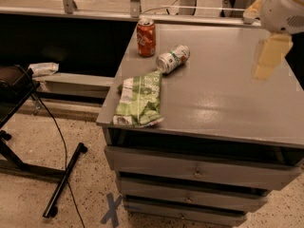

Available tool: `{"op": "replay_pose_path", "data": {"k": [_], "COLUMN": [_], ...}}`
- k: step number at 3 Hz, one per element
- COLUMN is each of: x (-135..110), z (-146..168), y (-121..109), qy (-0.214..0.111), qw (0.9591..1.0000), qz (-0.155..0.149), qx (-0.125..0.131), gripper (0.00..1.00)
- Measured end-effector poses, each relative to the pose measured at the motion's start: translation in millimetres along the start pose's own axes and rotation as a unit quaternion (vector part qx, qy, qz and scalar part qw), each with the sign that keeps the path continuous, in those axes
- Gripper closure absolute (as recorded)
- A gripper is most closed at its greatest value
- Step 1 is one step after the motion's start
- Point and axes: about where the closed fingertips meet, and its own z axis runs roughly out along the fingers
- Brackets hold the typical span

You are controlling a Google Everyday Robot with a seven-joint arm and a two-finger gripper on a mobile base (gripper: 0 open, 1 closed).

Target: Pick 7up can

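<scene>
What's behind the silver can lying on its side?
An upright orange-red soda can, standing apart from the 7up can, uncovered. The cream gripper hangs over the grey table at right.

The 7up can (173,59) is silver-grey with a green-and-white label and a touch of red. The soda can (146,37) is orange-red, the snack bag (140,100) green and white, and the table (228,99) plain grey. The gripper (267,58), at the upper right above the table, is pale cream.
</scene>
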Motion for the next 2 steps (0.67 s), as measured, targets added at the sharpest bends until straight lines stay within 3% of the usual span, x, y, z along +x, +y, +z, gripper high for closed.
{"op": "replay_pose_path", "data": {"k": [1, 2], "x": [-30.0, -75.1], "z": [14.0, 49.8], "y": [-64.6, -113.7], "qy": [0.016, 0.035], "qw": [0.9968, 0.9863], "qz": [-0.072, -0.16], "qx": [0.031, 0.023], "gripper": [0.0, 0.0]}}
